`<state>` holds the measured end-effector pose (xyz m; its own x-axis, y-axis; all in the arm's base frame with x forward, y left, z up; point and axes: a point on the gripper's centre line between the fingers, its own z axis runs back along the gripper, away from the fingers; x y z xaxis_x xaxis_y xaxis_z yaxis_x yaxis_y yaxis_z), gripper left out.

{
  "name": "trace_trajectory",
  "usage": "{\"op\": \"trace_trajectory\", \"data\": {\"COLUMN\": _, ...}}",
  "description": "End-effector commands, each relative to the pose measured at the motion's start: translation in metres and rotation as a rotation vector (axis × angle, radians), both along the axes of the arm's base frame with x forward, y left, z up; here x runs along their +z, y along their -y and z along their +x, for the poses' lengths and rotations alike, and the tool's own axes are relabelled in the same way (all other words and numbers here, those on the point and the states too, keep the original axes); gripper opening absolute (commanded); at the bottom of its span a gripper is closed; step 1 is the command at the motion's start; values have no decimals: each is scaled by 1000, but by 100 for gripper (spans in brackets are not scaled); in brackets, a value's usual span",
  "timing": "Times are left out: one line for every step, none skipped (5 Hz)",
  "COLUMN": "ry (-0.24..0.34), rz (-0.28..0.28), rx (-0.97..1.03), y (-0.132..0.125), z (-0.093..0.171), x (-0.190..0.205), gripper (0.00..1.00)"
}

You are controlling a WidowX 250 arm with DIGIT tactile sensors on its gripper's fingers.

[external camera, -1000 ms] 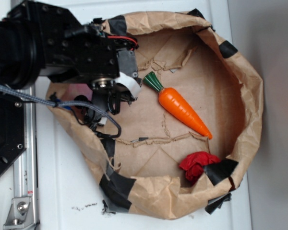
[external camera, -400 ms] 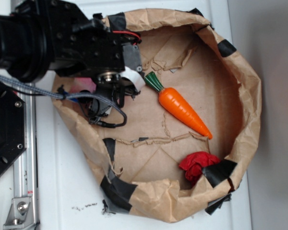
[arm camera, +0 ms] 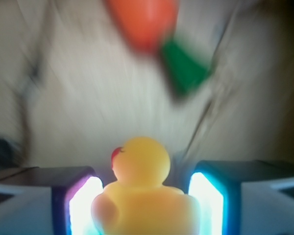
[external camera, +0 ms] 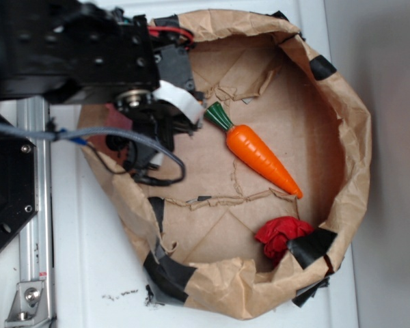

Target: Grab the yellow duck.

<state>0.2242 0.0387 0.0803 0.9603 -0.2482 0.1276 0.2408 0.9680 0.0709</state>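
The small rounded yellow rubber duck (arm camera: 141,193) sits squarely between the jaws of the black gripper (arm camera: 144,208), both glowing pads (arm camera: 205,203) flanking its body, so the grasp looks firm and the lift is under way.

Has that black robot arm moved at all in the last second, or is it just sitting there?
Yes. Judged against the carrot, which stayed put, the arm has shifted toward the top of the overhead picture; the gripper has the yellow duck between its fingers.
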Motion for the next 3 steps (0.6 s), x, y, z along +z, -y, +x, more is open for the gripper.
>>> {"op": "trace_trajectory", "data": {"ry": 61, "rz": -73, "rx": 100, "y": 14, "z": 26, "x": 74, "gripper": 0}}
{"op": "trace_trajectory", "data": {"ry": 78, "rz": -89, "rx": 136, "y": 16, "z": 30, "x": 80, "gripper": 0}}
{"op": "trace_trajectory", "data": {"ry": 62, "rz": -108, "rx": 154, "y": 13, "z": 32, "x": 72, "gripper": 0}}
